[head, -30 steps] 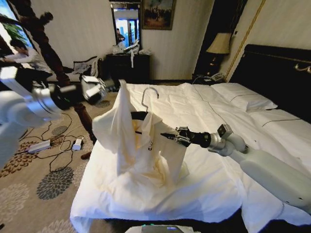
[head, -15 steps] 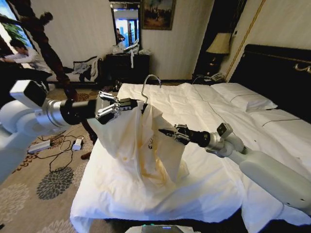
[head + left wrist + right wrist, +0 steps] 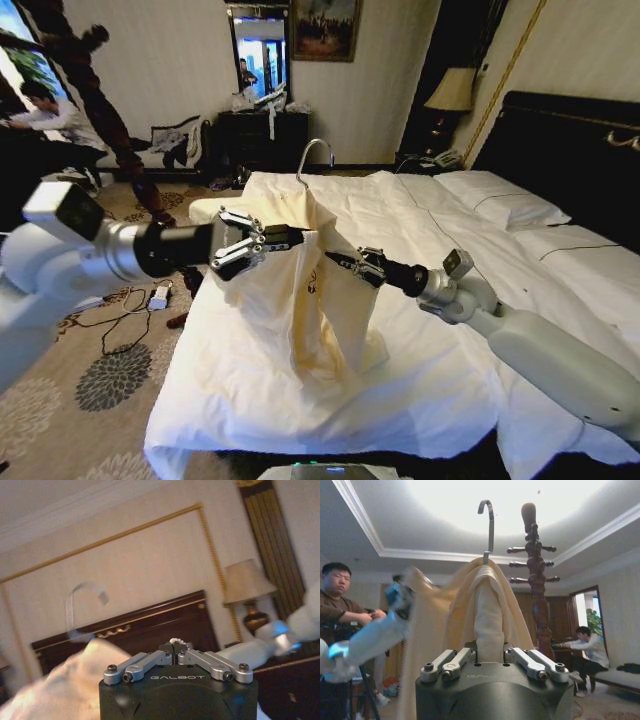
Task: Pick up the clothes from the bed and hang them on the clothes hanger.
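The clothes (image 3: 315, 300), a pale cream-yellow garment, hang draped over the clothes hanger, whose silver hook (image 3: 312, 150) sticks up above them over the bed (image 3: 430, 390). My left gripper (image 3: 285, 239) reaches in from the left and is shut on the garment's upper left edge. My right gripper (image 3: 342, 262) comes from the right and is shut on a fold of the cloth just below the hook. The right wrist view shows the clothes (image 3: 487, 605) pinched between its fingers, with the hook (image 3: 488, 525) above. The hanger's arms are hidden under the cloth.
A tall dark wooden coat stand (image 3: 536, 570) rises beyond the bed's left side. Cables and a power strip (image 3: 100, 295) lie on the patterned carpet. A black headboard (image 3: 570, 150), white pillows (image 3: 500, 200) and a lamp (image 3: 450, 90) lie to the right.
My left gripper has swung right and down with the cloth's edge, pulling the garment over the hanger. The hanger and its hook have risen a little with my right gripper.
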Tool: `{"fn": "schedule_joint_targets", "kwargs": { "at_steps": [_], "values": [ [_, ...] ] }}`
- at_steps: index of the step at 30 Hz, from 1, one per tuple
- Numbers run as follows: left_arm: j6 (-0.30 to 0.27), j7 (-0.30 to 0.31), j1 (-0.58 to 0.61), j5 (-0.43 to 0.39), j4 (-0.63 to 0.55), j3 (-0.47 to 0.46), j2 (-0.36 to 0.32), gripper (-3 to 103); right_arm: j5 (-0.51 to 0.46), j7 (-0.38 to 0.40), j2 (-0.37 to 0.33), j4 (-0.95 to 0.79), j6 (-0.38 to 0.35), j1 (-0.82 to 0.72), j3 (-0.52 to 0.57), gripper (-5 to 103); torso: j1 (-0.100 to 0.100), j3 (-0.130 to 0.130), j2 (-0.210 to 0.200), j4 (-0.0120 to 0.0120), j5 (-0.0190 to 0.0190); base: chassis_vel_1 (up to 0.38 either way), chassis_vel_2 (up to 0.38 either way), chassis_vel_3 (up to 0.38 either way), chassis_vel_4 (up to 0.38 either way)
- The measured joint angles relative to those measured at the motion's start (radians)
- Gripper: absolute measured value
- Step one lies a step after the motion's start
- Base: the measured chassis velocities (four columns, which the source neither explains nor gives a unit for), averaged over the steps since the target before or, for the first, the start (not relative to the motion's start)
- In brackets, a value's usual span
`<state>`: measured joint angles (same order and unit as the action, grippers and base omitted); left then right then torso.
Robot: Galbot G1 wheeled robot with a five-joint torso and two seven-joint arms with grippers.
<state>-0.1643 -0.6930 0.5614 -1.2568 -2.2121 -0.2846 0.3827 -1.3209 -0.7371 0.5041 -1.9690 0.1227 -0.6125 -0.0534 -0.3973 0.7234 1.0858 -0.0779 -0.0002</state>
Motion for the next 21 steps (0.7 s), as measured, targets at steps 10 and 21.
{"fn": "schedule_joint_targets", "kwargs": {
  "at_steps": [10,21],
  "values": [
    [0.012,0.071,0.062,0.034,-0.014,-0.008,0.021,18,-0.042,-0.001,-0.019,-0.014,0.009,-0.001,0.027,18,0.0,0.0,0.0,0.0,0.0002,0.0,0.0,0.0,0.0],
    [0.046,-0.386,0.02,-0.037,0.108,-0.072,-0.045,61,-0.161,0.015,-0.032,-0.003,0.017,-0.006,0.053,18,0.0,0.0,0.0,0.0001,0.0002,0.0,0.0,0.0,0.0]
  ]
}}
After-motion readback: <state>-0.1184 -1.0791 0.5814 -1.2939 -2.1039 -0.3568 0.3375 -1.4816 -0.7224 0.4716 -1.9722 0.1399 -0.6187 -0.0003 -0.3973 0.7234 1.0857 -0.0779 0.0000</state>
